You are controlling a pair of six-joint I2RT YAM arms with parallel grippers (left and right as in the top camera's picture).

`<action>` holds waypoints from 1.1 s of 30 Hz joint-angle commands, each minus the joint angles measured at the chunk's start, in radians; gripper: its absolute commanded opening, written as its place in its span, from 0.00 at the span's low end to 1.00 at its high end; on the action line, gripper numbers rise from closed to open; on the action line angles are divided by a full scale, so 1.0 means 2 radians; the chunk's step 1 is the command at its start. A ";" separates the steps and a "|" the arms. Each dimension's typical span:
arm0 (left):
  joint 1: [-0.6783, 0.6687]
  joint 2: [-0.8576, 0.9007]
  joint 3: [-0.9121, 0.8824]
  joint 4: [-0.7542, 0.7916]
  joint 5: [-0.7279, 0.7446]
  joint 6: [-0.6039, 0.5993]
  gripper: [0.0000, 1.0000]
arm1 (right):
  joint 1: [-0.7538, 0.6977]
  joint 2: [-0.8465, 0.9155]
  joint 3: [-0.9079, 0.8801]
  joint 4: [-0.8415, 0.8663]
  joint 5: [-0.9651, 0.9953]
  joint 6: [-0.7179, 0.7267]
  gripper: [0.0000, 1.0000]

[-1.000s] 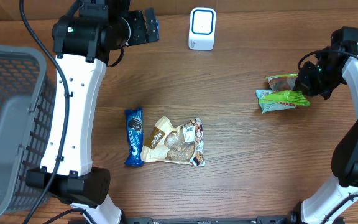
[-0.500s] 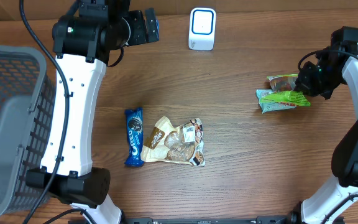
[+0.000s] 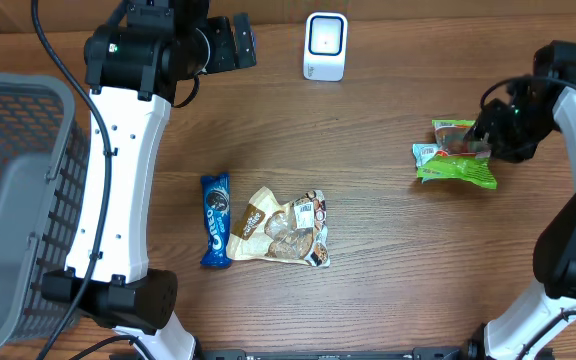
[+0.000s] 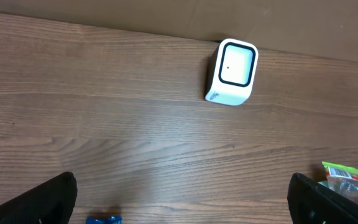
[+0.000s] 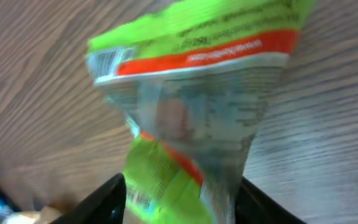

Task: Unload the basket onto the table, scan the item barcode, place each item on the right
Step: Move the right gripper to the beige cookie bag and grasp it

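Item 1. Green snack packet (image 3: 455, 162): we list it on the right side of the table (image 3: 368, 150), near that edge. It is green with an orange-red band and a clear middle panel. In the right wrist view it is blurred, and a small barcode (image 5: 107, 62) shows at its upper left corner.

Item 2. Right claw (image 5: 182, 202): we record it directly at the packet, jaws parted about halfway. The packet's lower end sits between the two fingers (image 5: 107, 202). We cannot tell whether either pad touches the wrapper.

Item 3. Barcode scanner (image 3: 325, 45): a small white box with a dark-framed window, standing at the far edge of the table, well apart from the packet.

Item 4. Left claw (image 4: 182, 205): we note it spread fully wide and holding nothing, raised over the far left part of the table, with the scanner in its camera's view.

Item 5. Oreo packet (image 3: 215, 220): blue, lying lengthwise near the middle of the table.

Item 6. Cookie bag (image 3: 280, 228): tan, just beside the Oreo packet on its right; we cannot tell whether the two touch.

Item 7. Mesh basket (image 3: 13, 200): grey, at the left edge.
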 commanded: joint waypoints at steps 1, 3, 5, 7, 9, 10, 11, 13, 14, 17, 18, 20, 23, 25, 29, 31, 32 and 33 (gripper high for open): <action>-0.001 -0.013 0.009 0.002 0.002 -0.005 1.00 | 0.012 -0.006 0.108 -0.046 -0.023 -0.045 0.63; -0.001 -0.013 0.009 0.002 0.002 -0.005 1.00 | 0.023 -0.006 0.159 -0.075 -0.028 -0.045 0.67; -0.001 -0.013 0.009 0.002 0.002 -0.005 1.00 | 0.045 -0.006 0.200 -0.091 -0.066 -0.047 0.72; -0.001 -0.013 0.009 0.002 0.002 -0.005 1.00 | 0.070 -0.006 0.202 -0.092 -0.096 -0.075 0.73; -0.001 -0.013 0.009 0.002 0.002 -0.005 1.00 | 0.097 -0.004 0.192 -0.093 -0.096 -0.089 0.76; -0.001 -0.013 0.009 0.002 0.002 -0.005 1.00 | 0.113 -0.004 0.182 -0.091 -0.096 -0.100 0.77; -0.001 -0.013 0.009 0.002 0.002 -0.005 1.00 | 0.128 -0.004 0.172 -0.089 -0.096 -0.111 0.80; -0.001 -0.013 0.009 0.002 0.002 -0.005 1.00 | 0.160 -0.003 0.145 -0.081 -0.096 -0.133 0.83; -0.001 -0.013 0.009 0.002 0.002 -0.005 1.00 | 0.176 -0.003 0.130 -0.072 -0.096 -0.141 0.83; -0.001 -0.013 0.009 0.002 0.002 -0.005 1.00 | 0.216 -0.003 0.080 -0.041 -0.096 -0.158 0.84; -0.001 -0.013 0.009 0.002 0.002 -0.005 1.00 | 0.233 -0.003 0.058 -0.026 -0.096 -0.162 0.84; -0.001 -0.013 0.009 0.002 0.002 -0.005 1.00 | 0.256 -0.003 0.023 0.000 -0.096 -0.162 0.84; -0.001 -0.013 0.009 0.002 0.002 -0.005 1.00 | 0.288 -0.003 -0.024 0.032 -0.101 -0.162 0.84; -0.001 -0.013 0.009 0.002 0.002 -0.005 1.00 | 0.306 -0.003 -0.049 0.049 -0.102 -0.162 0.84; -0.001 -0.013 0.009 0.002 0.002 -0.005 1.00 | 0.334 -0.003 -0.096 0.093 -0.107 -0.158 0.83; -0.001 -0.013 0.009 0.002 0.002 -0.005 1.00 | 0.344 -0.003 -0.120 0.122 -0.107 -0.154 0.83; -0.001 -0.013 0.009 0.002 0.002 -0.005 1.00 | 0.348 -0.003 -0.131 0.137 -0.107 -0.152 0.83; -0.001 -0.013 0.009 0.002 0.002 -0.005 1.00 | 0.352 -0.003 -0.142 0.154 -0.107 -0.146 0.83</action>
